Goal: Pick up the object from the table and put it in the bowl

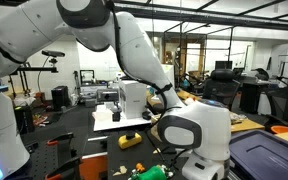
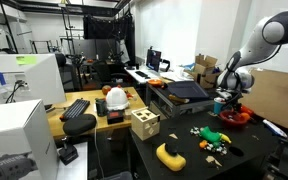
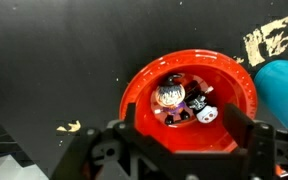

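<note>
A red bowl (image 3: pixel 234 100) lies on the black table right under my gripper in the wrist view. Inside it lie a small doll figure with a dark hat and purple clothes (image 3: pixel 171 98) and a black-and-white figure (image 3: pixel 204 108). My gripper (image 3: pixel 179 125) is open just above the bowl, its two fingers on either side of the bowl's near part, holding nothing. In an exterior view the gripper (image 2: pixel 227 100) hovers over the red bowl (image 2: pixel 234 117) at the table's far right. In an exterior view the bowl is out of frame.
A teal object (image 3: pixel 284 88) sits right beside the bowl. On the table lie a yellow object (image 2: pixel 170 155), a green toy (image 2: pixel 214 135) with small pieces, and a wooden block box (image 2: pixel 144 124). A dark bin (image 1: pixel 269 155) stands near the arm.
</note>
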`<action>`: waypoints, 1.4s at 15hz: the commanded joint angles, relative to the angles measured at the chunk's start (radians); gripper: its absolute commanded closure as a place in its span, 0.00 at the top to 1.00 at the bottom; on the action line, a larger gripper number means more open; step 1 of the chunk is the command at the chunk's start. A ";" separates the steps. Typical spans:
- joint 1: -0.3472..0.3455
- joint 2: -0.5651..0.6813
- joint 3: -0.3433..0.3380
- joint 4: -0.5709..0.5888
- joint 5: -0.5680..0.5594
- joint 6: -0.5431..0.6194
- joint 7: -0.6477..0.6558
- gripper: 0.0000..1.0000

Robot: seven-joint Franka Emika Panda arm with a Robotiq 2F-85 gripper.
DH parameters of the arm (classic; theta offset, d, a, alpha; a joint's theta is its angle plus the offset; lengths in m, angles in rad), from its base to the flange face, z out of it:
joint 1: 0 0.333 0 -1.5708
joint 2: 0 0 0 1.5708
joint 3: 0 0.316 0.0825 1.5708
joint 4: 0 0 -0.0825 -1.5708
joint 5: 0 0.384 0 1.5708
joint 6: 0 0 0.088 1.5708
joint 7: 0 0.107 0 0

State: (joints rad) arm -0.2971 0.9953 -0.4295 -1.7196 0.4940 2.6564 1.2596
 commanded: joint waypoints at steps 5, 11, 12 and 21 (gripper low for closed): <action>0.137 -0.149 0.072 -0.186 -0.195 0.042 -0.114 1.00; 0.201 -0.205 0.098 -0.239 -0.304 0.024 -0.265 1.00; 0.211 -0.216 0.099 -0.248 -0.325 0.015 -0.300 1.00; 0.297 -0.354 0.069 -0.383 -0.519 -0.072 -0.596 1.00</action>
State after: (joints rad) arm -0.0274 0.7496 -0.3391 -2.0131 0.0349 2.6483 0.7603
